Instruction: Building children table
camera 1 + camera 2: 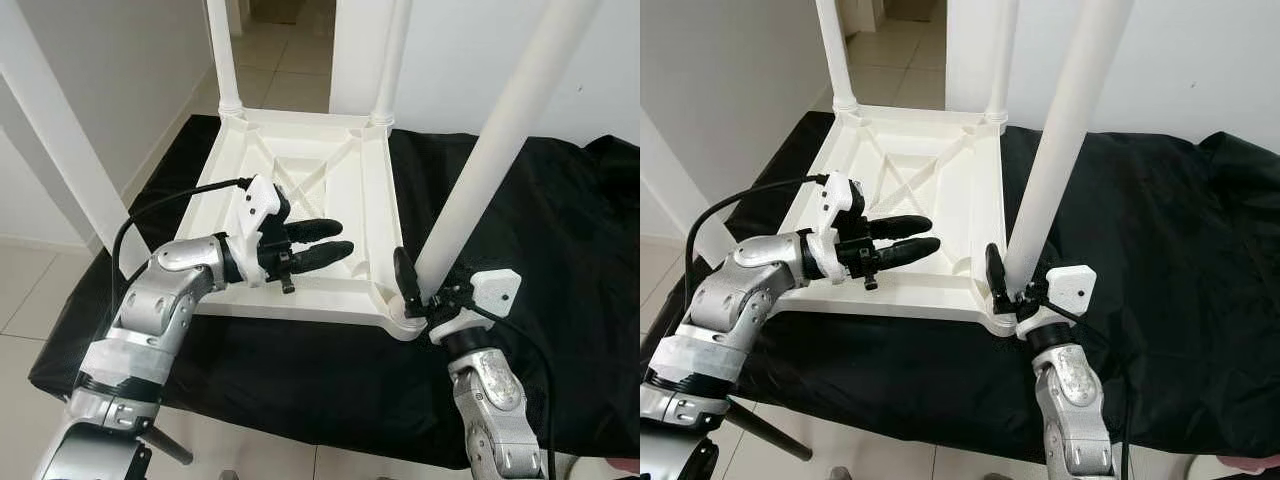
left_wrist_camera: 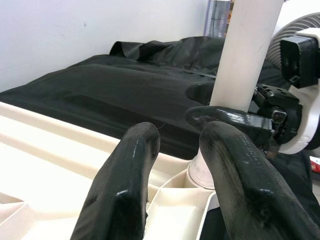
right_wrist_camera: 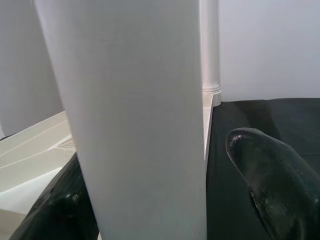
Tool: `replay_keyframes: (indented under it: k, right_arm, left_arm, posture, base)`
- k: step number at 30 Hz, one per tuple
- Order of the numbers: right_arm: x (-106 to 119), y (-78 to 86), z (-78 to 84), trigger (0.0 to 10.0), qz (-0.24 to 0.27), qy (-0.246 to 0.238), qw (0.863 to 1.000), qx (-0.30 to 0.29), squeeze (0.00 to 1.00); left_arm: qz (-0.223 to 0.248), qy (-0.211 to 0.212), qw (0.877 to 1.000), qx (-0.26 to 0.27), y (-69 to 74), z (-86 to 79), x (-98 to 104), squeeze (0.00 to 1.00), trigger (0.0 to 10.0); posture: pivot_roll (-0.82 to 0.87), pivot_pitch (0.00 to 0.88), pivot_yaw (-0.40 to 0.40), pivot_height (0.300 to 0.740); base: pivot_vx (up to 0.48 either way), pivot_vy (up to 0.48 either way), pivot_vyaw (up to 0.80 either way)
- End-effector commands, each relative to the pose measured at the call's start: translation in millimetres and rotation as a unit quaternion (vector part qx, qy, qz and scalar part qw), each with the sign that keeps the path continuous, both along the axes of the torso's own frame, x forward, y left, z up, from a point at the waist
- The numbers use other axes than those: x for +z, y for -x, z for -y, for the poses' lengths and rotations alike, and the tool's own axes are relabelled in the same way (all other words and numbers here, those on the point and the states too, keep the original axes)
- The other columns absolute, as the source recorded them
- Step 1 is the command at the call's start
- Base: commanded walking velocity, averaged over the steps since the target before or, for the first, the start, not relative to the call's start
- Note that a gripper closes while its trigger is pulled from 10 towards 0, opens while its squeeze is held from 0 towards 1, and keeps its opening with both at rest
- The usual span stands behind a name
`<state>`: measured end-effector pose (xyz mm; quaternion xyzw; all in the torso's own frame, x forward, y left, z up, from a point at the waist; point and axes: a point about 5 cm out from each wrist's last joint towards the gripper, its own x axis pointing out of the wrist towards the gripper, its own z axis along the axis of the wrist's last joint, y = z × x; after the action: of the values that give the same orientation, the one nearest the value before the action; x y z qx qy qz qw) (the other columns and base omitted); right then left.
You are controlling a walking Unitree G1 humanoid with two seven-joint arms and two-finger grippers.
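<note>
Children's table, white plastic and turned upside down, lies before us on a black cloth spread over a low surface, its ribbed underside facing up and its legs pointing at the ceiling. We see two far legs standing in their corner sockets, the far-left leg and the far-right leg, both upright against the white wall and the tiled floor beyond. Nearer to us, the near-right leg rises from the table's near-right corner socket, leaning slightly toward our right as it goes up. Our right gripper sits at the base of that leg, just above the socket; in the right wrist view the white tube stands between the two black fingers, one on each side of it but the right-hand one clear of it, so we read them as open around the leg. Our left gripper hovers over the near rail of the table frame, pointing toward the right-hand corner; its fingers lie almost parallel with a narrow gap between them and hold nothing. In the left wrist view, those fingertips aim at the socket and at the right gripper beyond.
</note>
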<state>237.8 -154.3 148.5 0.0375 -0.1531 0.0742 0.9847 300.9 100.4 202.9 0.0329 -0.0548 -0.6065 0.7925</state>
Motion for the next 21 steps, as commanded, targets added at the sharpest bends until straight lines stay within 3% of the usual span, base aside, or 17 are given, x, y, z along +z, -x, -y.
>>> replay_keyframes:
  k: [1,7,9,13,19,21]
  right_arm:
    - [-1,9.5,4.3,10.0,0.005,0.005,1.000,-0.020,0.00]
    - [-7,19.0,3.3,10.0,0.002,0.003,1.000,-0.030,0.00]
    - [-7,19.0,3.3,10.0,0.002,0.003,1.000,-0.030,0.00]
    - [-10,21.6,3.4,10.0,0.002,0.003,0.999,-0.035,0.00]
    - [-12,23.7,2.3,10.0,0.000,0.004,0.999,-0.033,0.00]
    - [-16,28.8,3.0,10.0,-0.009,0.006,1.000,-0.030,0.00]
  left_arm:
    - [-0.011,0.034,0.977,0.211,-17.6,-15.9,-2,0.00,10.0]
    - [-0.017,0.077,0.952,0.294,-15.3,-28.8,-6,0.00,10.0]
    - [-0.017,0.077,0.952,0.294,-15.3,-28.8,-6,0.00,10.0]
    - [0.009,0.104,0.922,0.374,-11.3,-39.6,-1,0.00,10.0]
    - [0.004,0.110,0.912,0.395,-9.4,-44.9,-4,0.00,10.0]
    - [0.002,0.114,0.897,0.427,-2.8,-54.8,-12,0.00,10.0]
  posture:
    - [-0.11,0.000,0.025,0.740]
    - [-0.12,0.000,0.043,0.740]
    - [-0.12,0.000,0.043,0.740]
    - [-0.11,0.000,0.048,0.740]
    - [-0.11,0.000,0.050,0.740]
    - [-0.11,0.000,0.054,0.740]
  base:
    - [0.000,0.000,0.00]
    - [0.000,0.000,0.00]
    - [0.000,0.000,0.00]
    - [0.000,0.000,0.00]
    - [0.000,0.000,0.00]
    - [0.000,0.000,0.00]
